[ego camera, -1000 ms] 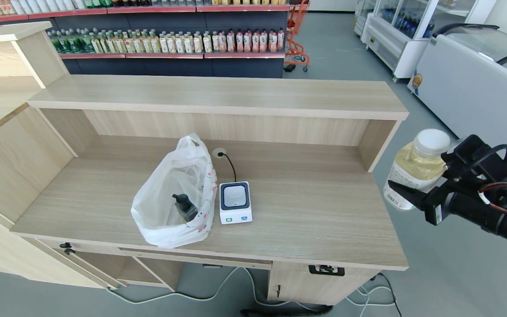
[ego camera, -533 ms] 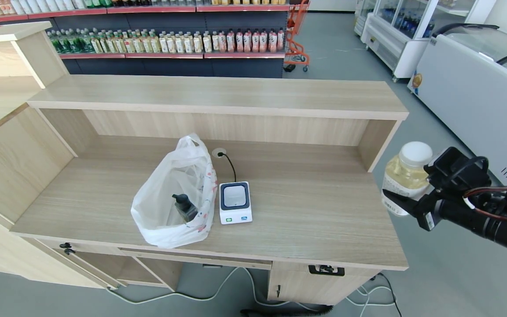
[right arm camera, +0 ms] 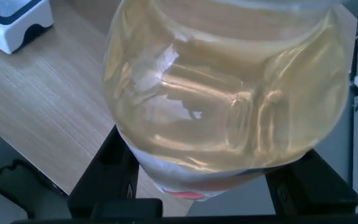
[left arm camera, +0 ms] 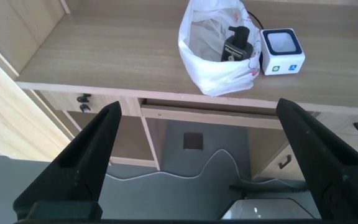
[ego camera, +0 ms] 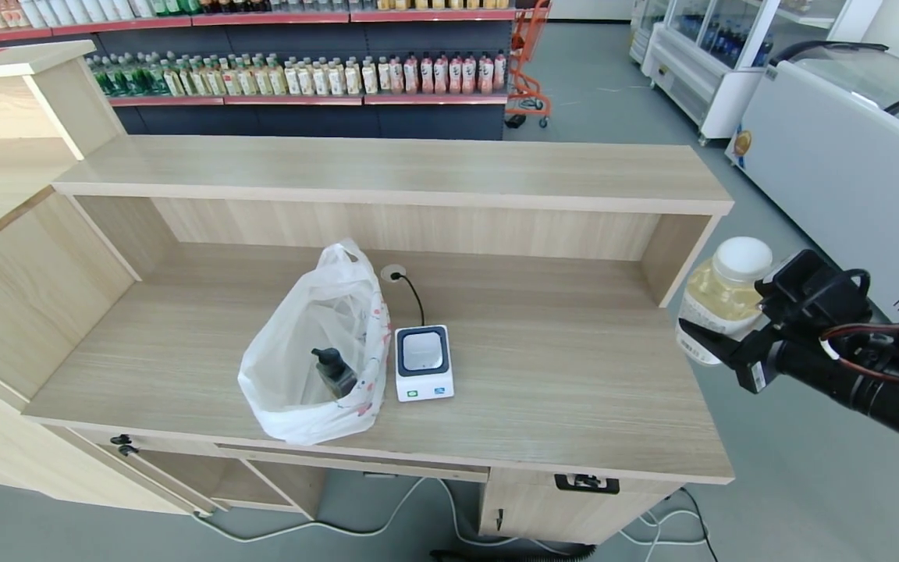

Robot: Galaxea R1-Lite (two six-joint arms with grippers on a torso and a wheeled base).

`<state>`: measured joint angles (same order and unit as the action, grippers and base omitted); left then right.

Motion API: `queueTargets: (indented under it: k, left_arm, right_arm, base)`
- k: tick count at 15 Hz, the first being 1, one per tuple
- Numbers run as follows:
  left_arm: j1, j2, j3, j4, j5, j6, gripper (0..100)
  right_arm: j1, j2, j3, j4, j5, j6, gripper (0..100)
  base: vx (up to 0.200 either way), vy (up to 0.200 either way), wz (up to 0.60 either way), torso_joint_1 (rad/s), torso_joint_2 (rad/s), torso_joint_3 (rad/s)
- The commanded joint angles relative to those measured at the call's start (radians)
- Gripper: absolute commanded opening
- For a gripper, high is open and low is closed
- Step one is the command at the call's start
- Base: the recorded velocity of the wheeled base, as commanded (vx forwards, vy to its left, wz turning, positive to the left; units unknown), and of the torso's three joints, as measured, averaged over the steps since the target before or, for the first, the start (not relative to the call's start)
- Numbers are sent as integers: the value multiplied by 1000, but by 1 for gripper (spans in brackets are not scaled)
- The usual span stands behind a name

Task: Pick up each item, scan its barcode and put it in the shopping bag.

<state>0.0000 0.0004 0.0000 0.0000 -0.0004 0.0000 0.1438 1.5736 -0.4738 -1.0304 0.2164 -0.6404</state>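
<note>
Head view: my right jaws grasp a white-capped yellow-liquid plastic bottle (ego camera: 719,303) right of the wooden worktop (ego camera: 574,390); left jaws released.

One white shopping bag (ego camera: 286,375), one dark pump bottle (ego camera: 334,375), one white barcode scanner (ego camera: 423,361) and one white-capped bottle of pale yellow liquid (ego camera: 719,300) are counted, along with one wooden counter (ego camera: 574,375) and one orange trolley (ego camera: 526,70); the shelved drinks (ego camera: 301,76) cannot be counted.
</note>
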Motion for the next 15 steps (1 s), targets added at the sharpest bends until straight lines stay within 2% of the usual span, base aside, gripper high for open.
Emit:
queueTargets:
  k: [1,4,9,11,14,15]
  left_arm:
    - [0,0,0,0,0,0,100]
    - [0,0,0,0,0,2,100]
    - [0,0,0,-2,0,5,100]
    - [0,0,0,-2,0,5,100]
    - [0,0,0,-2,0,5,100]
    - [0,0,0,-2,0,6,100]
  right_arm:
    - [2,25,-3,-7,3,1,0]
    - [8,52,-31,-11,6,1,0]
    - [43,236,-206,-140,55,-1,0]
    - [68,287,-253,-151,67,-2,0]
    - [80,378,-305,-171,184,-62,0]
    - [79,404,-305,-191,212,-73,0]
  base:
    - [0,200,0,12,7,2]
    - [0,200,0,-1,2,1]
    - [0,200,0,0,1,1]
    - [0,200,0,5,5,2]
    - [0,200,0,4,4,4]
    - [0,0,0,0,0,0]
